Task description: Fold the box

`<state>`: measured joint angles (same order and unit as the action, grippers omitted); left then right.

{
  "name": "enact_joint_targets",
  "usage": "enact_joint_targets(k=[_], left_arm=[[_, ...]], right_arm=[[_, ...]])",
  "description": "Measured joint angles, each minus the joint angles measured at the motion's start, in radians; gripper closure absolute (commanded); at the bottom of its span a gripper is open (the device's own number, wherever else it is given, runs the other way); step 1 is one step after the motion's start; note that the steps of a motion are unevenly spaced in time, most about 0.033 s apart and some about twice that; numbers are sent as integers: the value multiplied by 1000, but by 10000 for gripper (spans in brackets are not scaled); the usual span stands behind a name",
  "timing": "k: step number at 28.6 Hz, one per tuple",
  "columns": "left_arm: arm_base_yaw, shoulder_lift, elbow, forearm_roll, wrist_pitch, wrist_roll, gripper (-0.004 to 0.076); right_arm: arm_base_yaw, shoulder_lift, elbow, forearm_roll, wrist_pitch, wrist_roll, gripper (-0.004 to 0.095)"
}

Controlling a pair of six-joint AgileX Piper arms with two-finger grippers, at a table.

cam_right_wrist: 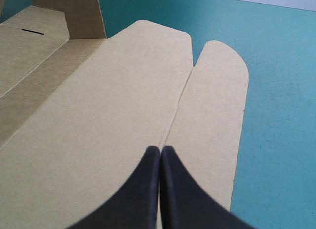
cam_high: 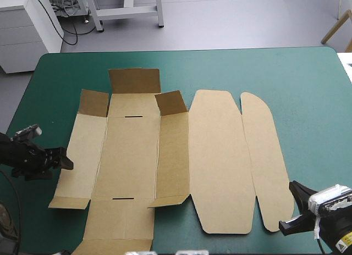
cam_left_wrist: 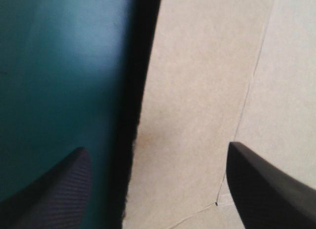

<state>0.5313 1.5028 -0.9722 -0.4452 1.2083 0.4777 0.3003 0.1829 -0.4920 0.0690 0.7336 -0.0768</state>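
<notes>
Our left gripper [cam_left_wrist: 157,149] stands spread astride an edge of the flat, matte brown cardboard box [cam_high: 132,156] on the smooth teal-green cover [cam_high: 308,101]; our right gripper [cam_right_wrist: 160,149] is pinched together.

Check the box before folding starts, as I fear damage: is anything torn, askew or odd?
Nothing stands out. The box lies flat on the teal-green cover, no tear showing; only its far flaps stand raised.
</notes>
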Motion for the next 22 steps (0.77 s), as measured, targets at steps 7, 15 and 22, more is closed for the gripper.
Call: enact_joint_targets(k=[7, 15, 22], left_arm=[[-112, 11, 41, 2, -3, 39, 182], [-152, 11, 43, 2, -5, 52, 295], [-152, 11, 43, 5, -6, 55, 734]], right_arm=[[0, 0, 0, 2, 0, 0, 927], [0, 0, 0, 2, 0, 0, 927], [0, 0, 0, 2, 0, 0, 927]])
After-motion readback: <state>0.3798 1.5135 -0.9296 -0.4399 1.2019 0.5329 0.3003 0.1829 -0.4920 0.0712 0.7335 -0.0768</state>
